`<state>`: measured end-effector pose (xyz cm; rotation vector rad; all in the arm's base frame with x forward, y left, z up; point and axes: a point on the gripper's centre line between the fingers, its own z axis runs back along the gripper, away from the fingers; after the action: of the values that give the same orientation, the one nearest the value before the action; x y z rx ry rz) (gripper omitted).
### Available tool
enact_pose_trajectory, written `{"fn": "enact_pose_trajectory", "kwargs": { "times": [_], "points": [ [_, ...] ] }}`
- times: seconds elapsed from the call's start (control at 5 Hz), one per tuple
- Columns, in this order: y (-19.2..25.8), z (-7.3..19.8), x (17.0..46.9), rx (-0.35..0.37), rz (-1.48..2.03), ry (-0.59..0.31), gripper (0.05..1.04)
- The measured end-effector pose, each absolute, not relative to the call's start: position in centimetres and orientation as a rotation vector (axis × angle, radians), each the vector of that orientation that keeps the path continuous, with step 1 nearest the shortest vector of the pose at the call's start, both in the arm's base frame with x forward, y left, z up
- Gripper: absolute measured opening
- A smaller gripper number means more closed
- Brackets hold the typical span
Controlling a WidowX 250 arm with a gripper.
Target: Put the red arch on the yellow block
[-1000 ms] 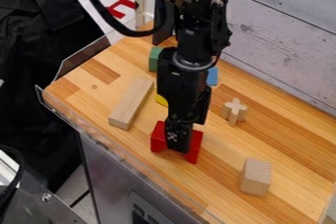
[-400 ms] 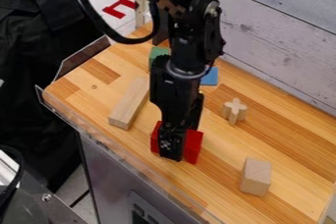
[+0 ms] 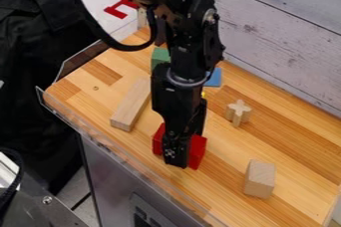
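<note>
The gripper (image 3: 176, 159) hangs low over the middle of the red arch (image 3: 198, 150), near the front edge of the wooden table. Red shows on both sides of it, and the arch's middle is covered. Whether the two touch is unclear. Behind the arm, a tiny part of the yellow block (image 3: 203, 93) peeks out at the right; the rest is hidden.
A long wooden block (image 3: 132, 104) lies left of the arm, with a green block (image 3: 160, 57) behind it. A blue block (image 3: 213, 77), a wooden cross piece (image 3: 238, 112) and a wooden block (image 3: 259, 178) are to the right. A wall borders the back.
The gripper has shifted down the view, toward the table's front edge. The yellow that showed left of the arm is now covered, and a sliver shows on the right. The arch has hardly moved.
</note>
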<state>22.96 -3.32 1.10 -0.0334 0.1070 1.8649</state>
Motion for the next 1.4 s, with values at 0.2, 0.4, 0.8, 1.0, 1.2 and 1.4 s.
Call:
{"fn": "enact_pose_trajectory", "kwargs": {
  "times": [0.2,0.4,0.8,1.0,1.2,1.4],
  "points": [
    [-3.2,0.8,22.9,-0.031,1.856,0.119,0.689],
    [-3.1,0.7,23.1,-0.030,1.837,0.112,0.571],
    [-2.6,1.2,24.1,-0.031,1.797,0.073,0.571],
    [-1.4,2.1,25.8,-0.047,1.760,0.019,0.571],
    [0.0,3.3,27.6,-0.062,1.733,-0.045,0.571],
    [1.0,3.9,28.8,-0.090,1.754,-0.035,0.571]
  ]
}}
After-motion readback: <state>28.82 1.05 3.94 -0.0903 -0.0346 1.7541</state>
